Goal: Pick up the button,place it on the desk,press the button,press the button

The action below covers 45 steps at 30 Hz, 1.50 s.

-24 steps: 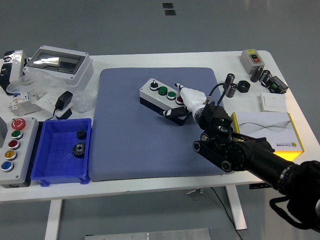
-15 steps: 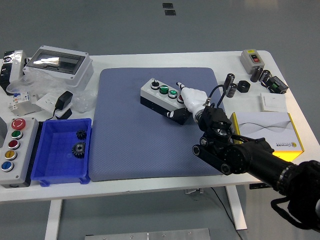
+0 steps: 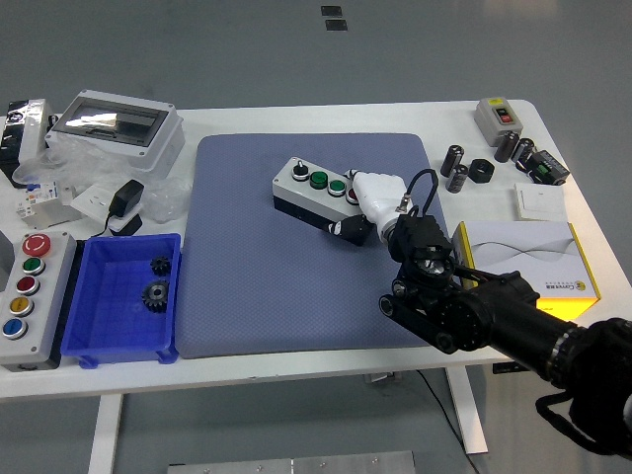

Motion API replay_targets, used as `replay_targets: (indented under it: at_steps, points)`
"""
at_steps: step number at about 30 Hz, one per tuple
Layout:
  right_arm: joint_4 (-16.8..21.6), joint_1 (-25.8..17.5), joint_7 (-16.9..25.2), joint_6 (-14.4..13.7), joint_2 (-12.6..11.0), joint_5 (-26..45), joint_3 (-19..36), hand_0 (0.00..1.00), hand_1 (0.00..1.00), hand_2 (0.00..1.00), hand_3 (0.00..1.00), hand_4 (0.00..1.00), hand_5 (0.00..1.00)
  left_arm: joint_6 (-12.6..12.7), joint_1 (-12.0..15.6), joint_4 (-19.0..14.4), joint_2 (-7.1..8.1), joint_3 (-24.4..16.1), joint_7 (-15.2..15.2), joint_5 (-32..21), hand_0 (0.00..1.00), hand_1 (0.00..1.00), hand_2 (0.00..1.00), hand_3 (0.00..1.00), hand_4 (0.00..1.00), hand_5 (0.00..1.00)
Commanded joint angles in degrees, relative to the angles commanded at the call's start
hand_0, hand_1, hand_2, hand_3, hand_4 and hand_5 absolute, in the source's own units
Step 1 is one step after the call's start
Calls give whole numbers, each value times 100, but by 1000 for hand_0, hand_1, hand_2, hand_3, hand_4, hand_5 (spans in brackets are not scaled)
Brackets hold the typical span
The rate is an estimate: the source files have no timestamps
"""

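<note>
Button box [image 3: 318,197], a grey-topped unit with black sides, lies at an angle on the blue mat [image 3: 257,286], in the mat's far half and a little toward its right edge. Its top carries a row of controls: a small black knob at the left end, then two green buttons, then a red one at the right end, partly covered. The right hand [image 3: 378,197], white at the end of the black right arm [image 3: 494,316], comes in from the desk's near right corner and rests on the box's right end, its fingers curled down over the top and side there; whether they actually clamp the box or only press on it cannot be told. The left hand is out of the picture.

The mat covers the middle of the white desk [image 3: 326,117]. Near the left edge sits a blue bin [image 3: 94,296] holding two dark gears [image 3: 156,282]. At the near left corner is a grey panel [image 3: 28,296] with coloured buttons. A clear-lidded enclosure [image 3: 117,123] stands toward the far left corner. By the right edge lies a yellow-and-white booklet [image 3: 533,259], and a small grey switch box [image 3: 499,118] sits at the far right corner.
</note>
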Motion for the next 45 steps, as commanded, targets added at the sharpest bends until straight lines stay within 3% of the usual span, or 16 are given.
replay_targets:
  at_steps: [2, 3, 8, 9, 15, 19, 21, 24, 27, 32, 33, 38, 39, 44, 45]
  points:
    - [110, -13, 122, -57, -78, 48, 27, 49, 304, 397, 492, 115, 2, -4, 5, 7, -5, 17, -15, -21, 642, 553, 621, 581, 619, 175]
    - [193, -22, 207, -74, -144, 85, 39, 36, 279, 358, 293, 31, 2, -4, 7, 10, -8, 23, -22, -32, 642, 554, 621, 582, 619, 176]
    - [820, -93, 848, -20, -680, 534, 50, 36, 279, 358, 293, 31, 2, 2, 24, 25, -27, 69, -60, -117, 642, 554, 621, 582, 619, 176]
    - [945, -112, 972, 16, -789, 635, 51, 43, 280, 342, 253, 2, 2, 3, 27, 27, -31, 74, -65, -127, 642, 555, 621, 582, 622, 180]
    - [1972, -173, 1833, 104, -1687, 1178, -179, 47, 278, 323, 230, 2, 2, 4, 49, 39, -59, 101, -96, -174, 642, 556, 621, 583, 624, 183]
    - [2662, -85, 2300, 62, -2315, 950, -599, 47, 278, 323, 230, 2, 2, -3, 60, 43, -56, 93, -102, -156, 642, 556, 621, 583, 624, 183]
    - [3070, -128, 2350, 129, -2686, 634, -806, 51, 277, 311, 225, 2, 2, -4, 63, 44, -52, 84, -106, -143, 642, 557, 621, 583, 625, 186]
    - [3433, -241, 2277, 177, -3002, 290, -907, 51, 277, 311, 225, 2, 2, -10, 66, 43, -57, 70, -99, -113, 642, 557, 621, 583, 625, 186]
    - [3443, -426, 2122, 233, -3014, -65, -870, 62, 278, 306, 222, 2, 2, -16, 63, 43, -65, 59, -98, -85, 642, 558, 621, 583, 629, 192]
    - [3030, -663, 1924, 263, -2783, -591, -745, 62, 278, 306, 222, 2, 2, -25, 50, 44, -77, 38, -94, -36, 642, 558, 621, 583, 629, 192]
    - [2980, -686, 1903, 258, -2757, -636, -732, 215, 324, 346, 249, 34, 2, -26, 49, 44, -78, 34, -94, -30, 642, 560, 621, 583, 630, 193]
    - [2906, -740, 1848, 241, -2718, -656, -738, 215, 324, 346, 249, 34, 2, -28, 51, 42, -81, 22, -89, -5, 642, 560, 621, 583, 630, 193]
    - [2910, -741, 1839, 249, -2718, -646, -745, 396, 479, 482, 384, 221, 2, -29, 52, 41, -81, 19, -86, 0, 641, 559, 621, 583, 631, 194]
    - [2936, -706, 1755, 402, -2731, -595, -778, 396, 479, 482, 384, 221, 2, -29, 51, 40, -73, 10, -83, 13, 641, 559, 621, 583, 631, 194]
    - [2940, -697, 1744, 431, -2735, -577, -784, 632, 632, 619, 584, 148, 86, -29, 50, 40, -71, 7, -83, 17, 641, 559, 621, 583, 632, 196]
